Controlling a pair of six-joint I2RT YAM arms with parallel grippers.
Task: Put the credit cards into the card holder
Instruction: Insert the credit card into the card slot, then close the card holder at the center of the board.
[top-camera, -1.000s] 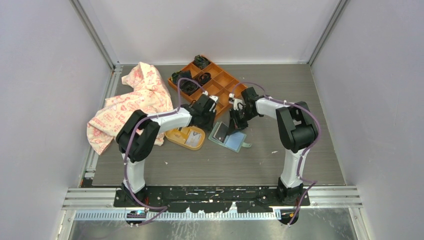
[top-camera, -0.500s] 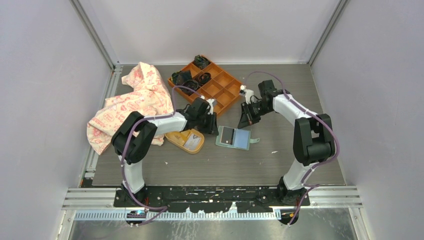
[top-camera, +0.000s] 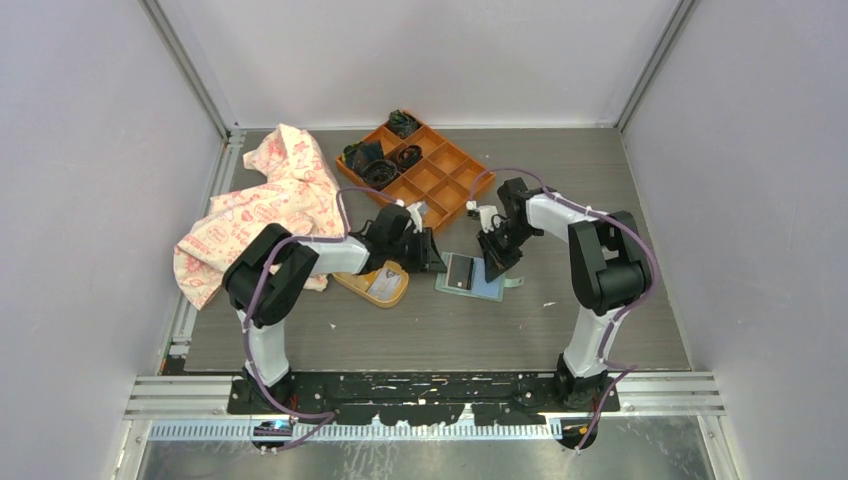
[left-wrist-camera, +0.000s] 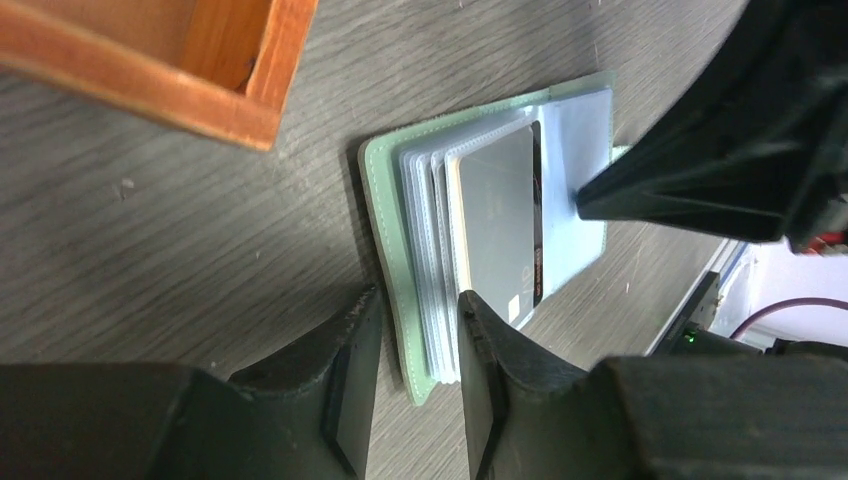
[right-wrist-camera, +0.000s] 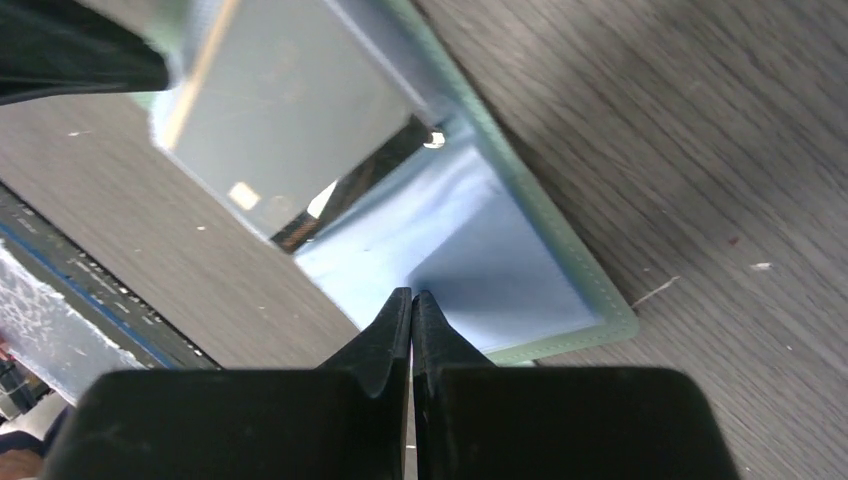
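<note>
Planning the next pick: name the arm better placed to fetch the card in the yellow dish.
Left, probably. The yellow dish with its pale card lies beside the left gripper, whose jaws stand open. The right gripper is shut, its tip resting on the blue lining of the card holder.

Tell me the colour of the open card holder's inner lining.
The card holder lining is light blue; the right wrist view shows it best.
</note>
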